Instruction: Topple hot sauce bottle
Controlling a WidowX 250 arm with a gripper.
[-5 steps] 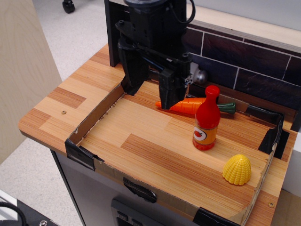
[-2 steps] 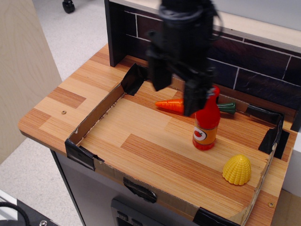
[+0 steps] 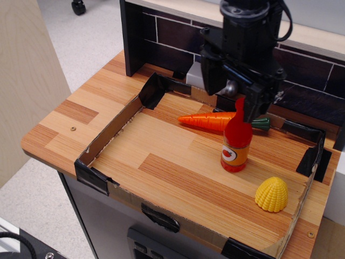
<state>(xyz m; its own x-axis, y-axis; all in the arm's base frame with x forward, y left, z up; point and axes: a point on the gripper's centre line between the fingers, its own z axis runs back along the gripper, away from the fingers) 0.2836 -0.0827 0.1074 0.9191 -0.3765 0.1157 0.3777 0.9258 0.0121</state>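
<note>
Sweeping rightward, the black gripper (image 3: 233, 100) is arriving open-jawed over the still-upright glossy red plastic hot sauce bottle (image 3: 237, 140), its neck nearly bracketed for toppling.

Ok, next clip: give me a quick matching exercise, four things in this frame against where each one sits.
Things:
1. hot sauce bottle
2. carrot
3. yellow ridged toy
4. hand

Places or states:
A. lying flat toward the back of the tray
B. near the tray's front right corner
C. standing upright in the tray's right half
D. above the tray, right over the bottle's cap

Pairs: 1-C, 2-A, 3-B, 4-D
</note>
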